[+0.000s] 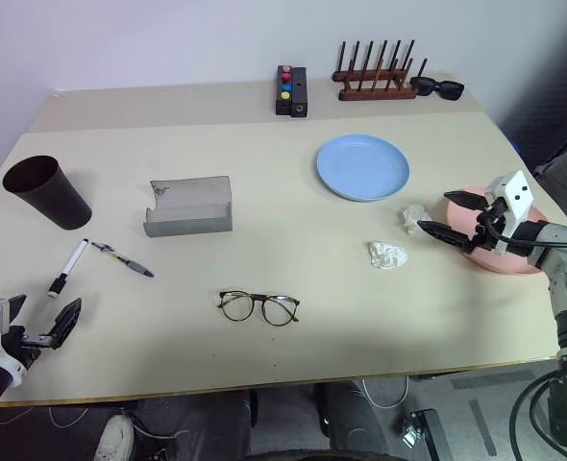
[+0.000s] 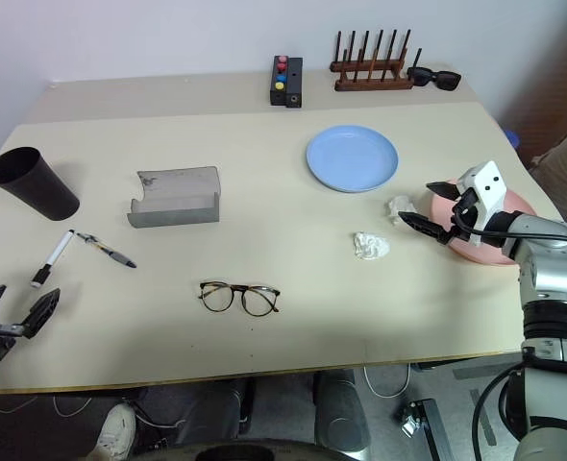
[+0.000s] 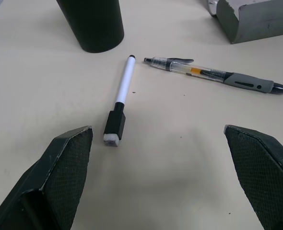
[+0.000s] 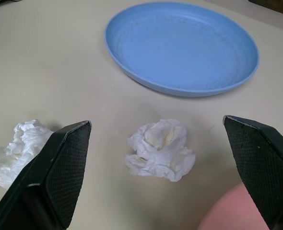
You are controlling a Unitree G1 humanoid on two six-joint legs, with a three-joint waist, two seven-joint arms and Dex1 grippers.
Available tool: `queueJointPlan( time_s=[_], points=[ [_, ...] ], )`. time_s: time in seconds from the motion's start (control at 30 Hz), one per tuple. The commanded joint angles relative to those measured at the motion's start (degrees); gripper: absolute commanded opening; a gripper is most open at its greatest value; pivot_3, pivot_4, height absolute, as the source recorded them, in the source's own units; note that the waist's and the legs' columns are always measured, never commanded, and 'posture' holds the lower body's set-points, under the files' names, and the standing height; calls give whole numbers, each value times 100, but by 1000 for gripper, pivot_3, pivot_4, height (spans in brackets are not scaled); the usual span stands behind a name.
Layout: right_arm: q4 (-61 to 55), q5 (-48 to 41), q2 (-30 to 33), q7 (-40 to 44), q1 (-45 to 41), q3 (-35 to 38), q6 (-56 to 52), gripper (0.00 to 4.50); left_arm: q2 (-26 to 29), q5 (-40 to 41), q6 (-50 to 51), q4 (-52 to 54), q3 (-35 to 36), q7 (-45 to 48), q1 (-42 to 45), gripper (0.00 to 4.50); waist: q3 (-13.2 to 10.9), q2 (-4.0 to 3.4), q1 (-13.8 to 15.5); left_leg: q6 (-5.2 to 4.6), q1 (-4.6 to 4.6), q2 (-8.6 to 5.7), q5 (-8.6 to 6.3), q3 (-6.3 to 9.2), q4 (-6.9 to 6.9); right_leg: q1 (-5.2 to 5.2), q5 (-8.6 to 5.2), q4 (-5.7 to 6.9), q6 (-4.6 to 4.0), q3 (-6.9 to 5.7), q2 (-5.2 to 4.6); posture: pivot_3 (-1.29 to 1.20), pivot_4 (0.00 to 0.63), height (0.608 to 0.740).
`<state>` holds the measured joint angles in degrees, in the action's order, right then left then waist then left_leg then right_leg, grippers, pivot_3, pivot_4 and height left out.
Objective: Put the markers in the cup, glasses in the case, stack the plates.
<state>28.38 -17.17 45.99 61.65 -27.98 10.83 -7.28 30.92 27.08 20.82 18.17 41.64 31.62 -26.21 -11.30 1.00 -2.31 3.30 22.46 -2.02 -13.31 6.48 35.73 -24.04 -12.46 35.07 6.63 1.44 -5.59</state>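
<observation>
The dark cup [image 1: 45, 192] stands at the table's left. Just in front of it lie the white marker [image 1: 69, 267] and the dark marker [image 1: 122, 259]. My left gripper [image 1: 41, 317] hovers open near the front edge, a short way from the white marker [image 3: 120, 103]. The grey case [image 1: 189, 206] lies open, and the glasses [image 1: 258, 306] rest in front of it. The blue plate [image 1: 362, 167] sits right of centre. My right gripper [image 1: 435, 212] is open over the left rim of the pink plate [image 1: 509, 264], holding nothing.
Two crumpled tissue wads [image 1: 387, 254] [image 1: 414, 216] lie in front of the blue plate, to the left of my right gripper. At the back stand a black box with coloured buttons [image 1: 291, 90], a wooden rack [image 1: 375, 82] and black sunglasses [image 1: 437, 87].
</observation>
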Motion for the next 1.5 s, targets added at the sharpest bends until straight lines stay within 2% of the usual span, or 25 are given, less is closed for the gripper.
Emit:
queueJointPlan(
  time_s=[0.03,0.57,0.67,0.83,1.0,1.13,1.2,1.33,1.5],
  points=[
    [-34,-44,-18,-16,-121,64,43,4500,5,96,-106,89,220,5,-29,4475,0,0,-1,0,0,0,0,0,0,0,0,0,0,0,0,0,150,739],
    [-130,-21,-286,-162,-273,-62,195,4500,-35,77,57,345,-21,-324,310,4475,0,0,3,0,0,0,0,0,2,1,1,0,-1,0,0,0,150,739],
    [-457,-51,-452,-218,-337,-147,186,4500,46,39,241,343,-119,-538,586,4475,0,0,-4,0,-1,0,0,0,1,1,1,2,0,0,1,0,150,739],
    [-1624,-214,-873,-342,-300,-446,-184,4500,114,-114,1010,332,-399,-1382,1433,4475,0,0,-3,0,-2,0,0,2,2,1,4,8,3,0,2,0,150,739],
    [-3022,-294,-1735,-544,-258,-1355,-804,4500,-389,-266,2325,403,-1017,-2853,2857,4475,3,4,19,0,-3,-1,1,16,17,6,17,21,27,-4,6,0,150,739],
    [-3492,-313,-2284,-793,-131,-1806,-1096,4500,-913,-378,3115,590,-1211,-3640,3315,4475,3,5,16,1,0,-5,0,15,18,6,19,16,33,-3,4,0,150,739],
    [-3614,-277,-2531,-917,-66,-2051,-1203,4500,-1394,-413,3589,781,-1157,-4233,3590,4475,3,6,24,1,0,-5,0,15,18,5,20,15,34,-3,4,0,150,739],
    [-3782,-331,-2778,-1046,10,-2254,-1408,4500,-1921,-691,4091,1043,-1198,-4946,3928,4475,5,9,44,2,-1,-5,1,19,23,5,21,24,33,-5,6,0,150,739],
    [-3868,-353,-2901,-1092,116,-2414,-1529,4500,-2287,-1069,4687,1017,-1292,-5465,4329,4475,6,11,103,3,-1,-7,1,18,27,7,20,24,33,-4,6,0,150,739]
  ],
)
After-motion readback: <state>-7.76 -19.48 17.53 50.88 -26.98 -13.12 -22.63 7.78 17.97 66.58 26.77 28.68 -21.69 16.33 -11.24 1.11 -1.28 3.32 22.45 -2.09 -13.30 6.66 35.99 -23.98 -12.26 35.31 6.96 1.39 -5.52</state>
